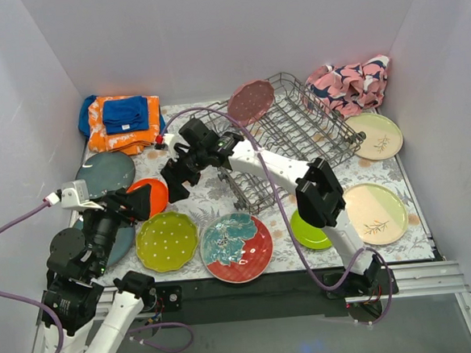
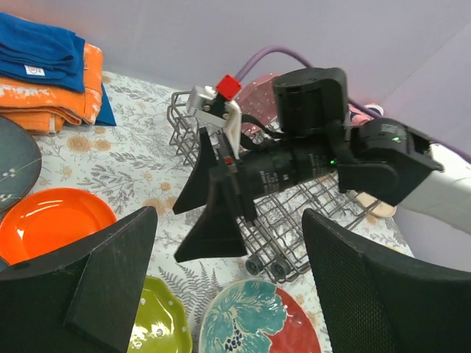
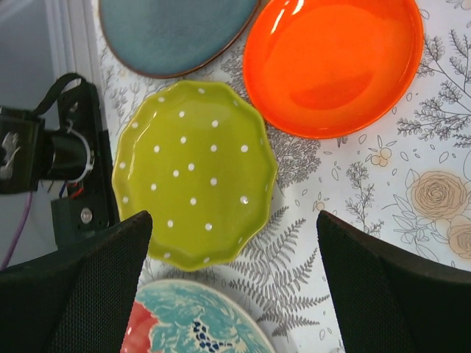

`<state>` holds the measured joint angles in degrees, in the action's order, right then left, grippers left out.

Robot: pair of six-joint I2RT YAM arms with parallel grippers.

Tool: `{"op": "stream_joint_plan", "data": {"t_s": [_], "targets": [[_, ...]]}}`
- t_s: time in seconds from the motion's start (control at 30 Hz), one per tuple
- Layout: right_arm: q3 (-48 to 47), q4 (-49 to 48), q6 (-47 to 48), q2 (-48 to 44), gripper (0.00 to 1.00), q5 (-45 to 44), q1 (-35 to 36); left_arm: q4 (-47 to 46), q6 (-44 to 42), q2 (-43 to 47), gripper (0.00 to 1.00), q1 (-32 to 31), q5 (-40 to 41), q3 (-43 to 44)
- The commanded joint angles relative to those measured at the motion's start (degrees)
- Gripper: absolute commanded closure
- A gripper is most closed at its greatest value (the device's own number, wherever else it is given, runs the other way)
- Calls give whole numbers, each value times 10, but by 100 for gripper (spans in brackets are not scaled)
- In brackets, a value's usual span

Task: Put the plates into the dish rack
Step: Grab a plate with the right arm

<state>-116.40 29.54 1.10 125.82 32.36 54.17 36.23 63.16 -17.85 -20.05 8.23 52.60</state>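
Nearest the arm bases, a red-teal floral plate (image 1: 236, 247) and a yellow-green dotted plate (image 1: 166, 241) lie flat and face up, side by side on the flower-printed desk (image 1: 201, 205). A lime plate (image 1: 304, 235) lies to their right, partly under the right arm, and a teal plate (image 1: 125, 242) to their left, mostly under the left arm. Further right lies a half-cream, half-green plate with a twig mark (image 1: 375, 213). The left tool (image 1: 136, 204) hovers at the left edge of the orange plate (image 1: 154, 194), its fingers spread wide with nothing between them. Just beyond it the right tool (image 1: 176, 176), reached across from the right and slanting down to the left, is also wide open and empty. Its wrist view looks down on the dotted plate with the orange plate beside it. A slate-blue plate (image 1: 106, 173) lies flat to the left of the orange one. The dish rack (image 1: 305, 127) stands right of and beyond both tools, turned cornerwise to the desk edges. Its near-left corner, with small rollers, is just right of the right tool. The rack looks too close to square for its long axis to be told. A pink dotted plate (image 1: 250, 101) stands on edge at the rack's far-left corner, leaning, its face toward the near side. A cream plate with a twig mark (image 1: 376, 135) lies flat just right of the rack. Folded orange-blue cloths (image 1: 122, 120) sit at the far left, and a pink-navy patterned cloth (image 1: 350, 84) at the far right behind the rack.
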Motion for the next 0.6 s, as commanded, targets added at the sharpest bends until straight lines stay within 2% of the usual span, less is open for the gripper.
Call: {"op": "stream_joint_plan", "data": {"t_s": [0.0,0.3,0.57], "targets": [[-40,-48,-96,40,3,-27,6,19,14,0,22,3,30,1],[-23,-184,-234,102,7,-43,11,14,12,-6,21,3,36,0],[-26,-233,-308,155,27,-91,10,16,18,-3,21,3,28,1]]}}
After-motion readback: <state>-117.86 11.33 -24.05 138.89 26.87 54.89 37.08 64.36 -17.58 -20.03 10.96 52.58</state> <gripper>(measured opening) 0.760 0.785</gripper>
